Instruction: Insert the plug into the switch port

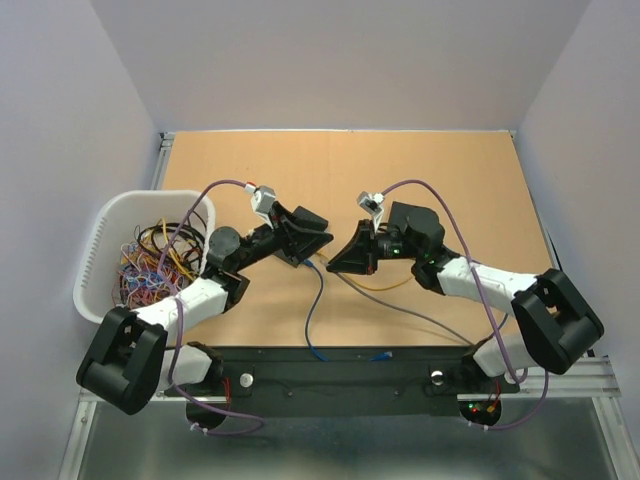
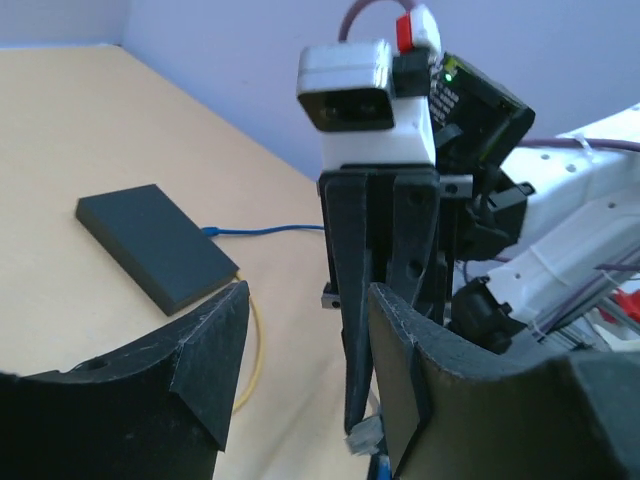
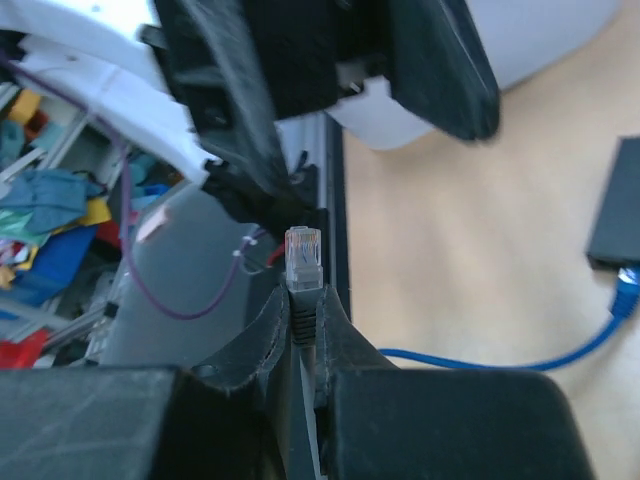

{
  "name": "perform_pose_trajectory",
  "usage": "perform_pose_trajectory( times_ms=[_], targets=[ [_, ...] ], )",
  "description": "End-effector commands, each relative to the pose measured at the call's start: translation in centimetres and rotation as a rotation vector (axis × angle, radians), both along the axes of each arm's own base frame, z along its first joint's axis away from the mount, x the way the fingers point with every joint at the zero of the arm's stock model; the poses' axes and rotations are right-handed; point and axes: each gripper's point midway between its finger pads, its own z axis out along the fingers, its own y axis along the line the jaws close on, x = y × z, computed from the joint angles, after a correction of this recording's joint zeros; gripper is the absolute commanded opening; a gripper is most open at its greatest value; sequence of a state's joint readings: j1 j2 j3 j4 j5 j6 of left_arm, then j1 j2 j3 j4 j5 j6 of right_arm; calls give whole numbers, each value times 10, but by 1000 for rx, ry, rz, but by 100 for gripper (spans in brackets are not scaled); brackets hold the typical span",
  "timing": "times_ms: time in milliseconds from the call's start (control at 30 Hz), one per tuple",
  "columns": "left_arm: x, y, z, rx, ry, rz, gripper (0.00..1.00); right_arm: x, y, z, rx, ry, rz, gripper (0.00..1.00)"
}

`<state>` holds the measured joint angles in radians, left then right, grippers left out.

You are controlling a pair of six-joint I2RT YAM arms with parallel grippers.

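Plug (image 3: 303,250): clear connector with grey boot, pinched tip-up between fingertips of right gripper (image 3: 303,322) | right jaws clamped on it | left gripper (image 2: 305,310): jaws apart, holding nothing, facing right gripper | switch (image 2: 155,245): flat on table (image 2: 80,130), blue cable (image 2: 265,231) plugged into its edge, well apart from Plug

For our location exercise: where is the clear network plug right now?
In the right wrist view, the clear network plug stands pinched in the right gripper, tip up, left of the black switch.
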<state>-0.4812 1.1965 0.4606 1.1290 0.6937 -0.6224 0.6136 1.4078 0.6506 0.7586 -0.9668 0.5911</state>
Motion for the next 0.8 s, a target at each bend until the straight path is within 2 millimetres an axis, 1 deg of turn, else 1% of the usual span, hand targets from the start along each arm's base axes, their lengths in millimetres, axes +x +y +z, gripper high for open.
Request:
perform_pose_trajectory(
  times_ms=[0, 67, 100, 200, 233, 433, 533, 567, 633, 667, 767],
  targets=[
    [-38, 5, 38, -138, -149, -122, 61, -20, -4, 54, 141, -123, 149, 0],
    [-48, 7, 35, -150, -149, -151, 60, -24, -6, 57, 149, -124, 172, 1],
    [-54, 9, 41, -171, -185, -162, 60, -25, -7, 59, 154, -129, 175, 0],
    [-66, 13, 41, -194, -203, -190, 60, -24, -9, 61, 160, -129, 178, 1],
    [-71, 15, 46, -213, -217, -200, 60, -23, -9, 60, 160, -126, 175, 0],
    [-81, 18, 50, -231, -247, -217, 57, -15, -11, 55, 161, -101, 171, 0],
    [-83, 20, 53, -238, -252, -209, 57, -16, -10, 51, 163, -86, 188, 0],
    [-82, 21, 57, -244, -265, -199, 57, -18, -11, 51, 169, -83, 195, 1],
    [-80, 22, 59, -243, -261, -183, 57, -21, -12, 49, 174, -75, 207, 1],
    [-81, 23, 64, -246, -283, -178, 57, -24, -13, 47, 179, -65, 213, 0],
    [-83, 24, 68, -248, -297, -178, 57, -24, -13, 44, 181, -32, 220, 0]
  ],
)
